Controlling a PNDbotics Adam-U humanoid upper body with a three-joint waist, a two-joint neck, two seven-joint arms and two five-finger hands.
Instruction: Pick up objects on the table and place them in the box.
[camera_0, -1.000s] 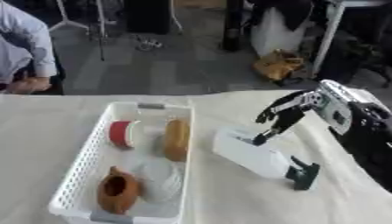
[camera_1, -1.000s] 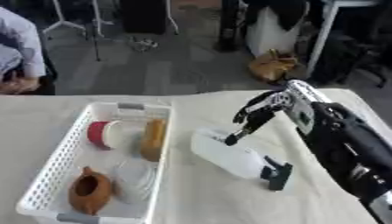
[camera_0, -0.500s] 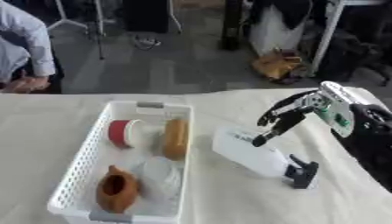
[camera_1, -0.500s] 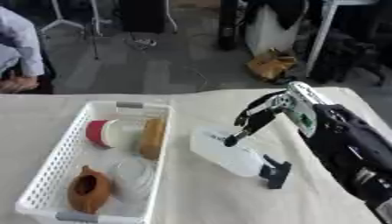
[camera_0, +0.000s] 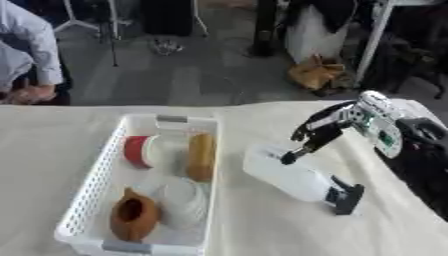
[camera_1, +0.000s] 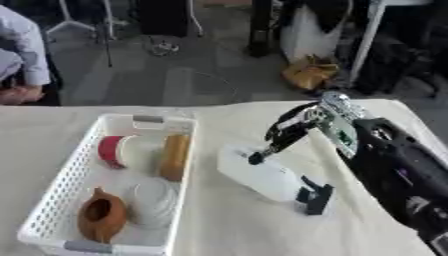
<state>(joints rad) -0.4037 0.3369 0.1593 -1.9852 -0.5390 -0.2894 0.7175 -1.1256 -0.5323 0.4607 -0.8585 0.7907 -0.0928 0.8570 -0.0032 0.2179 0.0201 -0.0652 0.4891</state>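
Note:
A white spray bottle (camera_0: 287, 176) with a black trigger head (camera_0: 345, 196) lies on its side on the cloth, right of the white basket (camera_0: 94, 180). My right hand (camera_0: 325, 131) hangs just above the bottle's far end, fingers relaxed and pointing down, one fingertip (camera_0: 287, 159) at or near the bottle. It holds nothing. The basket holds a red-and-white roll (camera_0: 140, 150), a tan loaf-shaped thing (camera_0: 200, 156), a white bowl-like thing (camera_0: 182, 203) and a brown pot (camera_0: 133, 219). My left hand is out of sight.
The cream cloth (camera_0: 245, 235) covers the table. A person (camera_0: 26, 55) sits past the far left edge, touching nothing on the table. Beyond the far edge is open floor with stands and a tan bag (camera_0: 317, 73).
My right hand has shifted a little toward the bottle's far end. The bottle and the basket's contents have stayed put.

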